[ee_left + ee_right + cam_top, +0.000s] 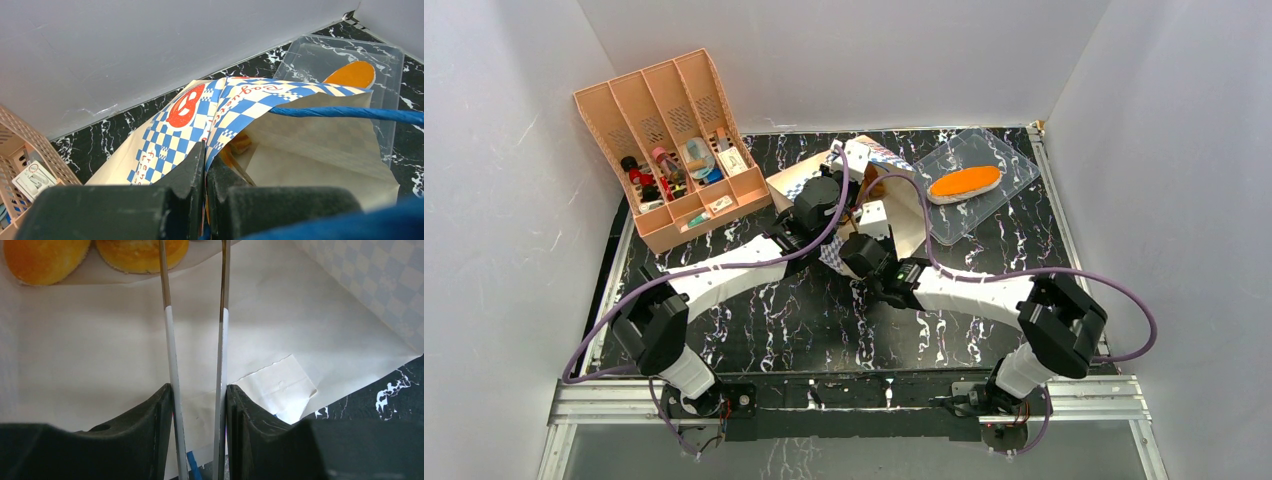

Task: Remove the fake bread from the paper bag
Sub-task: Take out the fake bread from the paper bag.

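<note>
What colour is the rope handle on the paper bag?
Blue. The cord handle of the paper bag shows best in the left wrist view.

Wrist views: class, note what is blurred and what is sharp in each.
Right wrist: right fingers soft, tongs and fake bread crisper inside the pale paper bag. Left wrist: left fingers blurred, checkered band sharp.

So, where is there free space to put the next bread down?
The clear tray has bare room beside the orange loaf. The table is bare between the paper bag and the near edge. The left arm and right arm crowd the bag's mouth.
</note>
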Robot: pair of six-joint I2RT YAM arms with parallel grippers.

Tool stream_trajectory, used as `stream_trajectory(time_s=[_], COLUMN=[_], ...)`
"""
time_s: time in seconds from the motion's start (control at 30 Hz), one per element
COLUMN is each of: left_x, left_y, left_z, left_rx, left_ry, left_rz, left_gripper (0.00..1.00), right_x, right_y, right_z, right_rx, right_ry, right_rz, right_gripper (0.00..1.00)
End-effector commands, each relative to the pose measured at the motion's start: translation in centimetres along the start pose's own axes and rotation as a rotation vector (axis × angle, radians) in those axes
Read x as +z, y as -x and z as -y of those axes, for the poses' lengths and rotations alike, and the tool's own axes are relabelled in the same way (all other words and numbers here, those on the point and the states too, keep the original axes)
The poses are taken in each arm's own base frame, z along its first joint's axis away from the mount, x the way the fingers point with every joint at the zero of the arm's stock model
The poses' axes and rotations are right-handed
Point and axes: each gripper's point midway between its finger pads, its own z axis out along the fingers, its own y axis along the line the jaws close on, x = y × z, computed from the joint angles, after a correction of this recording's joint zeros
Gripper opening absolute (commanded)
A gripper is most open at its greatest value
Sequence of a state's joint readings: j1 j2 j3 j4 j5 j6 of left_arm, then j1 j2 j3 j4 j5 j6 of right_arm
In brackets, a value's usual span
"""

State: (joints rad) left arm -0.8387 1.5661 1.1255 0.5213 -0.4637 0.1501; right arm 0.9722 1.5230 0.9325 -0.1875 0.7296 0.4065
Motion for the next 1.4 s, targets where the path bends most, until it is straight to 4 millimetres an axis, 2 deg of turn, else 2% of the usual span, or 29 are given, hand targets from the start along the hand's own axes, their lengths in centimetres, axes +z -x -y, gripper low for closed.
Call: stream_trajectory(time_s=[0.0, 0.17, 0.53, 0.63, 0.77, 0.9, 1.37], left_x=[-0.6, -0.7, -0.8, -0.7, -0.6, -0.5, 0.2], left_y=[1.8, 1.4, 1.4, 1.2, 0.8, 0.5, -0.1], left_z=[0.9, 1.0, 1.6, 1.8, 1.9, 1.9, 1.0], left_rx=[-0.036, -0.036, -0.054, -0.054, -0.050, -0.048, -0.020], left_ry=[-0.023, -0.025, -0.046, -0.050, -0.051, -0.045, 0.022], left_rz=[0.053, 0.049, 0.047, 0.044, 0.037, 0.034, 0.017], left_gripper=[0.00, 0.00, 0.00, 0.00, 0.00, 0.00, 0.00], right_x=[0.8, 1.3, 4.3, 5.0, 5.4, 5.2, -0.1], right_y=[2.7, 2.2, 2.1, 2.0, 1.9, 2.0, 4.5], right_z=[1.1, 1.5, 1.4, 1.3, 1.3, 1.5, 3.1], right_rx=[0.037, 0.029, 0.000, -0.010, -0.021, -0.029, 0.057], right_ry=[-0.084, -0.101, -0.093, -0.088, -0.103, -0.114, -0.020], right_rz=[0.088, 0.091, 0.073, 0.065, 0.053, 0.036, 0.062], right_gripper=[0.25, 0.36, 0.47, 0.44, 0.20, 0.00, 0.00])
